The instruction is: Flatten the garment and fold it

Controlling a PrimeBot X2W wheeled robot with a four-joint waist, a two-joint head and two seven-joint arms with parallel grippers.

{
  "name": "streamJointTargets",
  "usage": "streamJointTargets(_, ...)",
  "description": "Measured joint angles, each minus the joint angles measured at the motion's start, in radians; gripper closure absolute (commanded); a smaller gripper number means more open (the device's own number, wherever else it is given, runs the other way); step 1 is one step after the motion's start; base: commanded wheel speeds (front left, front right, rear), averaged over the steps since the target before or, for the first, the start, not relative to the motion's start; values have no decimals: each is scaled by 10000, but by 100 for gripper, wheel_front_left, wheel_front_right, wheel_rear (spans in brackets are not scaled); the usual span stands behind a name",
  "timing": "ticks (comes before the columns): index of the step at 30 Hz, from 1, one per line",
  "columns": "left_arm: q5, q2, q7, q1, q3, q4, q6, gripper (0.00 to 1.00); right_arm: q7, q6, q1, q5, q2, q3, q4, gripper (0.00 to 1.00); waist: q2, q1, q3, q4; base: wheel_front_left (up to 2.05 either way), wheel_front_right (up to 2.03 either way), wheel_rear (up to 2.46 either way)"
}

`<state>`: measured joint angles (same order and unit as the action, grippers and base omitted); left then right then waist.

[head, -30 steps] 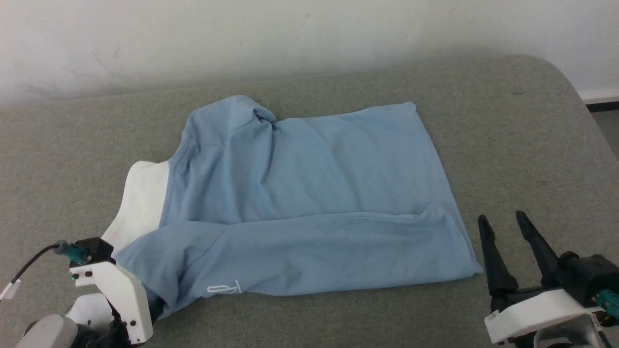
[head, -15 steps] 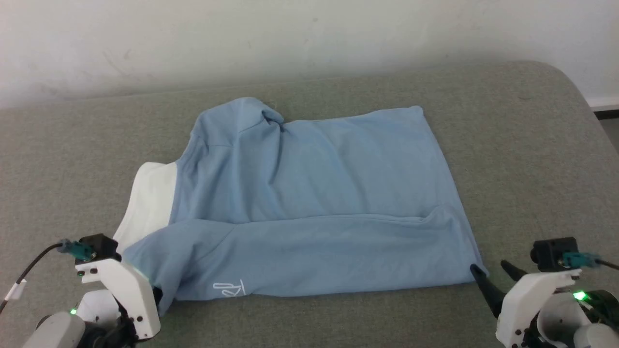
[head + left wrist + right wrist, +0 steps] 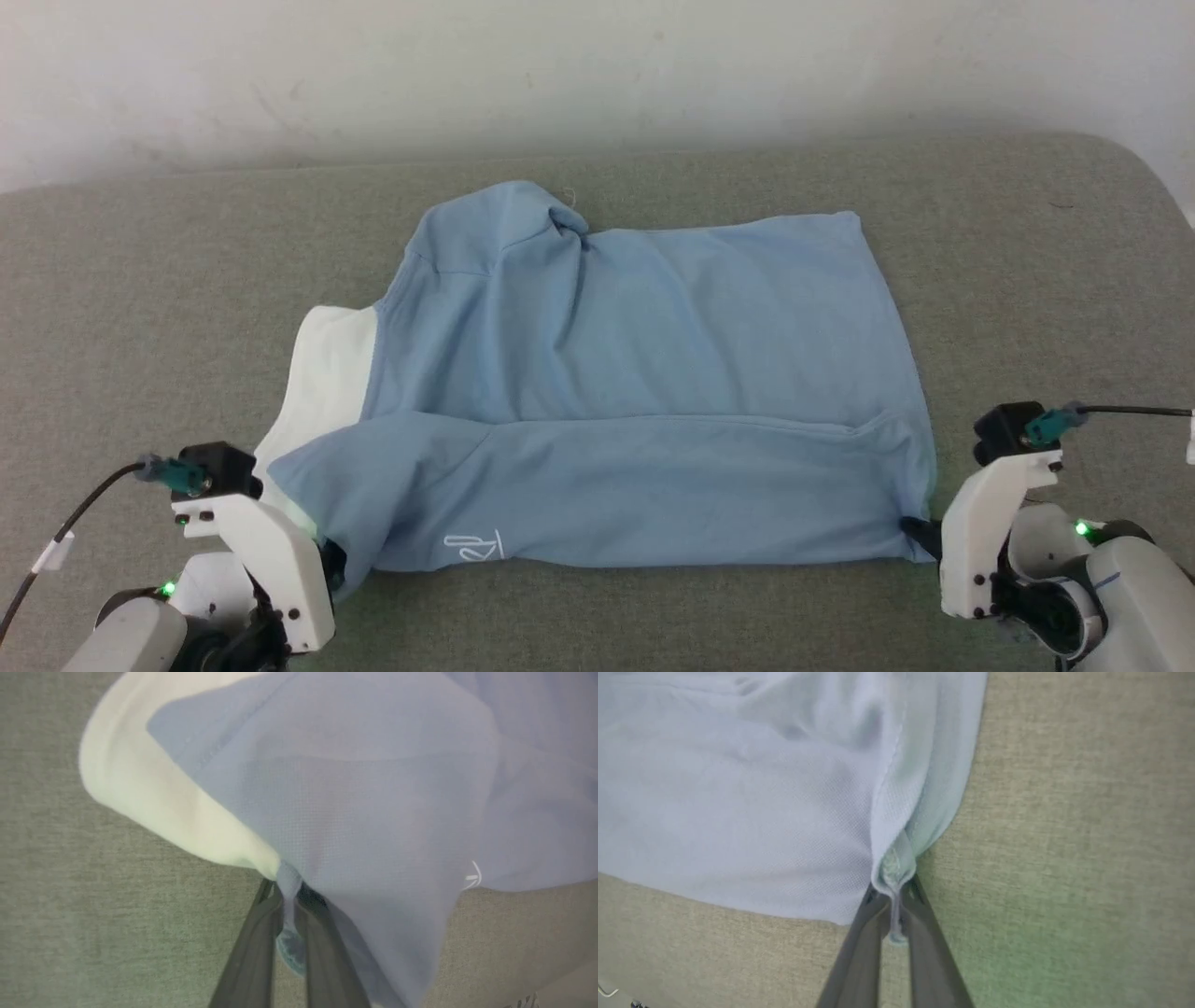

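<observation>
Two grippers pinch the near corners of a blue shirt [image 3: 635, 373] on a soft grey table [image 3: 140, 308].

The shirt lies sideways in the middle of the table, and its near part is folded over on top of the rest. Its white collar [image 3: 327, 392] sticks out on the left. Some small white writing [image 3: 471, 546] sits close to the near edge. The left gripper [image 3: 288, 896] is squeezed nearly shut on a bit of blue cloth at the near left corner, right beside the collar. The right gripper [image 3: 894, 893] is squeezed on a bunched bit of cloth at the near right corner, at the bottom edge of the shirt. The far left part of the shirt is bumpy and creased. A white wall [image 3: 560, 75] stands behind the table.
</observation>
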<state>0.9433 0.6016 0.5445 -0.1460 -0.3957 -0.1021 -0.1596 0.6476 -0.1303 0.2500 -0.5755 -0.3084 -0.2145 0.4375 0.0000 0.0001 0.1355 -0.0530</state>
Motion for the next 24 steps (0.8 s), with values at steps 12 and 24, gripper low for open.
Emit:
streamJointTargets(12, 44, 606, -173, 866, 508, 796, -435, 100, -405, -2, -612, -136, -548, -416, -2274, 100, 0, 0, -722, -74, 0, 0, 0)
streamJointTargets(24, 884, 1026, -267, 3509, 1354, 1657, -1346, 100, 203, -12, -3821, 203, 33, 640, -3894, 100, 0, -2, -1401, -112, 0, 0, 0)
